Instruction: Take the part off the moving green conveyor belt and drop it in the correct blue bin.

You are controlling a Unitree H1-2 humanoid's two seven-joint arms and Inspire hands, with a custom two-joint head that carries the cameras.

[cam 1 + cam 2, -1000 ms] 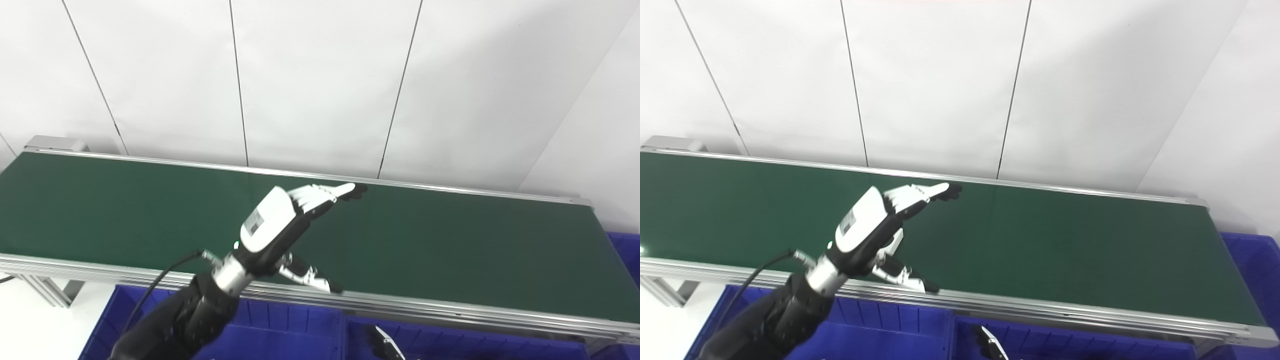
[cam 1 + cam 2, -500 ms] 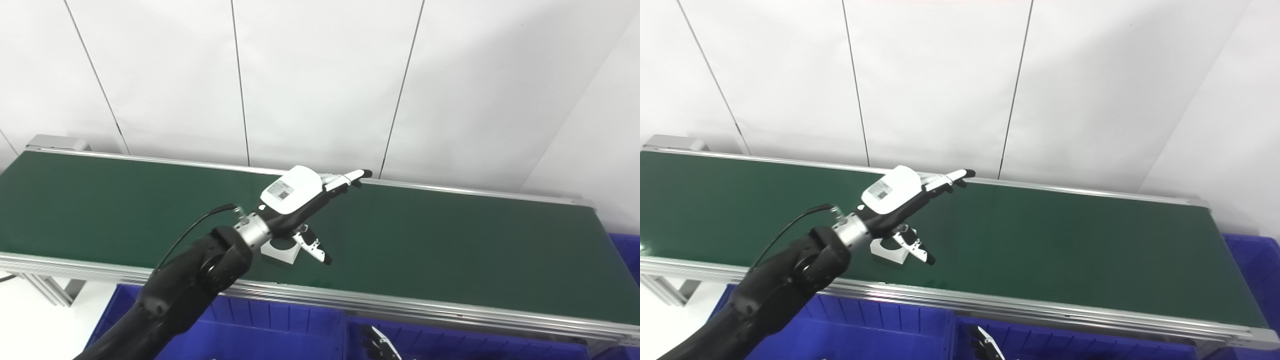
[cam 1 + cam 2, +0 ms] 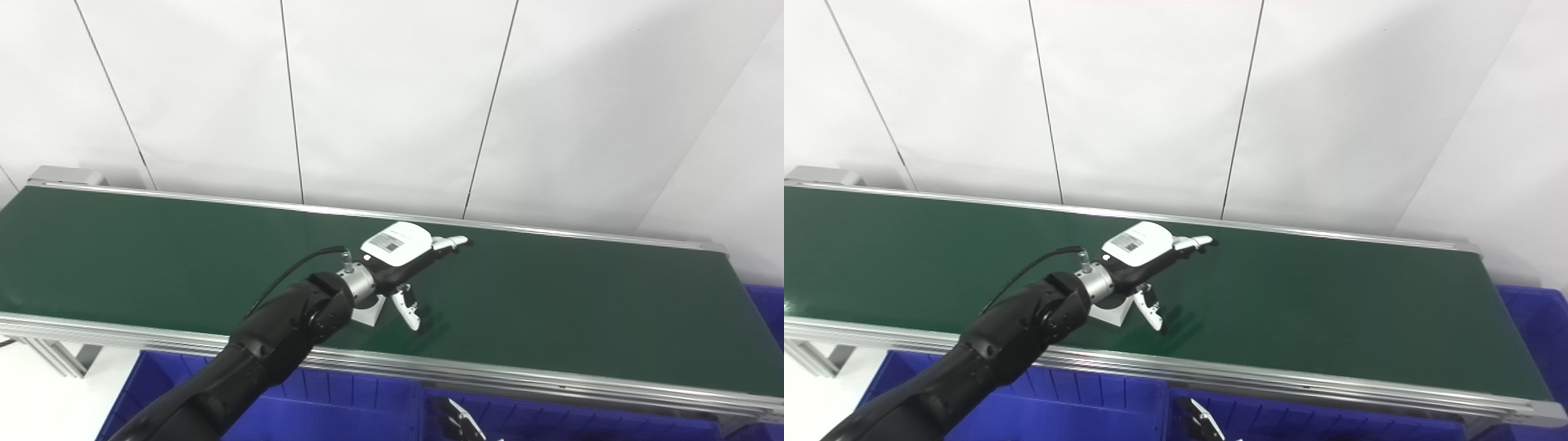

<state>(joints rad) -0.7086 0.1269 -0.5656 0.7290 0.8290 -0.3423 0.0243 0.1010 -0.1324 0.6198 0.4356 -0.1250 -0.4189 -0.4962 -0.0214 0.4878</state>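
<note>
In the left eye view, the left hand [image 3: 404,260] sits at the middle of the frame over the green conveyor belt [image 3: 582,306], its fingers [image 3: 450,242] stretched toward the upper right and its thumb [image 3: 409,309] hanging down toward the lower right. The hand is spread wide and holds nothing. The part [image 3: 367,312], a white block, lies on the belt just below and left of the palm, tucked under the wrist, so only its lower right corner shows. It therefore lies behind the open grasp, toward the lower left, not between thumb and fingers. Its long axis cannot be read while it is mostly hidden. The right hand [image 3: 459,422] peeps in at the bottom edge over a blue bin [image 3: 343,404], well apart from the part; its state cannot be told.

In the right eye view, the same layout holds: the part [image 3: 1108,313] shows a little more, with what may be a dark round recess on top, just left of the thumb [image 3: 1151,312]. The left hand [image 3: 1142,251] is clearly the nearer one.
</note>
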